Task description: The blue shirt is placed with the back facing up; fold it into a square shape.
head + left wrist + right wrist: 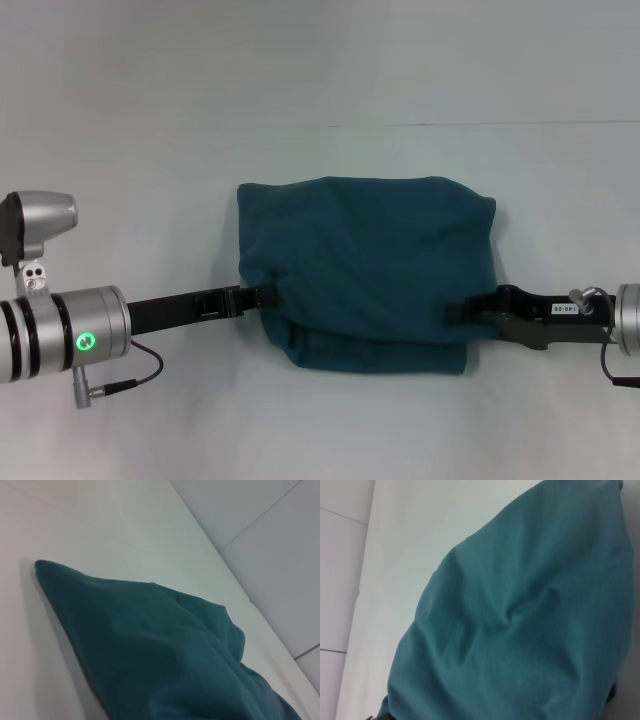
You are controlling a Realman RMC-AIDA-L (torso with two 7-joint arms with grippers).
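Head view shows the blue shirt (365, 270) lying near the middle of the white desk (150, 420), already folded into a compact, roughly rectangular bundle with layered edges along its near side. The left gripper (262, 296) reaches in from the desk's left edge, low and level, its tip meeting the shirt's left edge near the lower corner. The right gripper (462, 311) comes in from the desk's right edge and touches the shirt's right side, low down. On both grippers the fingertips disappear against or under the cloth, the left ones pinching the fabric; whether the right ones are apart or pinching it cannot be told. The left wrist view looks along the desk at one pointed corner of the shirt (165, 650), the fabric rising in soft folds. The right wrist view is nearly filled by wrinkled teal cloth (530, 625).
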